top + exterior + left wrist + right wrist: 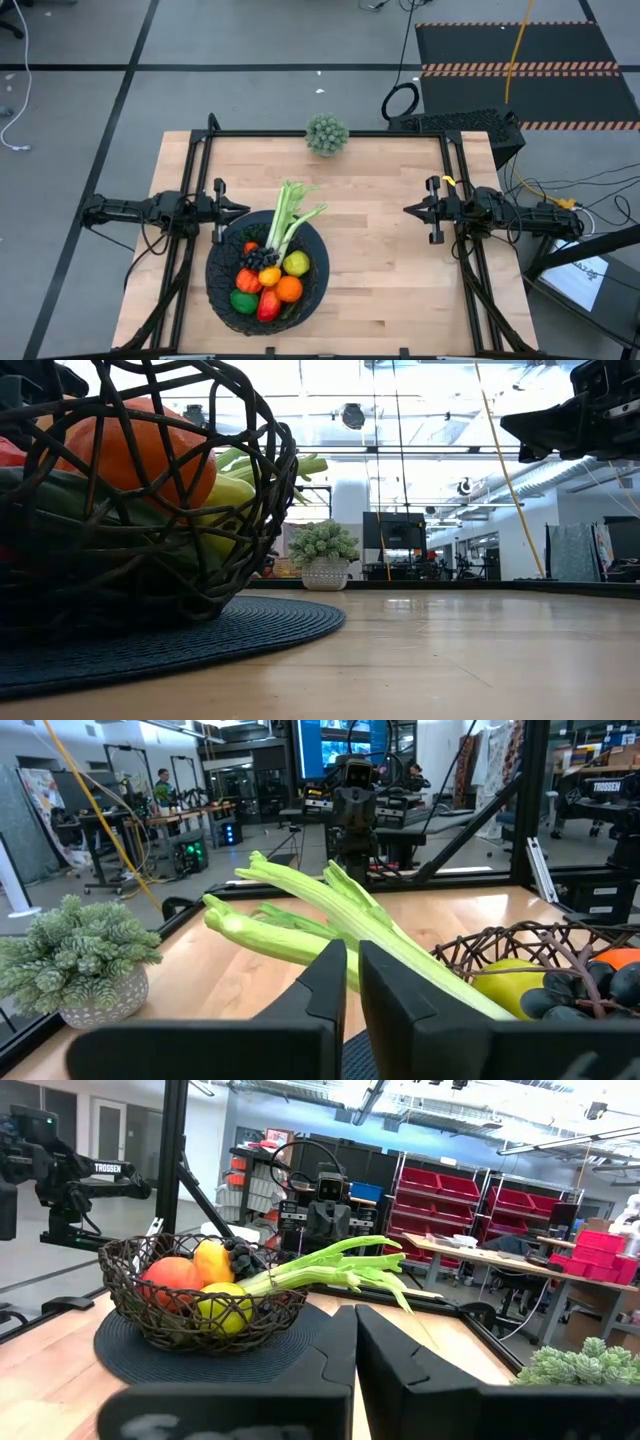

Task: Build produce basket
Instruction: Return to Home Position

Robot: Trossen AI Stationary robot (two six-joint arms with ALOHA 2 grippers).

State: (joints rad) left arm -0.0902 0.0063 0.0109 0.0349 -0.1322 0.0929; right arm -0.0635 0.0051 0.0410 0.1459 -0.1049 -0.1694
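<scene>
Both my grippers hang over the desk (390, 290) with fingers drawn nearly together, only a thin slit between them, and hold nothing. My left gripper (244, 210) is just beside the far-left rim of the basket (213, 282), its tip pointing across the desk toward the other arm. The celery (288, 212) leans out over the rim right in front of it.

My right gripper (409, 210) is well apart from the basket, on the opposite side of the desk and raised clear of the wood.

The basket rests on a dark round mat (250, 625) on the left half of the desk, near the front edge. Inside lie the grapes (258, 258), lemon (296, 264), orange (289, 289), tomato (248, 280), mango (268, 305) and a green fruit (243, 301). The celery's base sits among them, and its leafy tips reach toward the far edge.

Farthest off, at the middle of the far edge, stands a plant (326, 134) in a pale pot, apart from everything else.
</scene>
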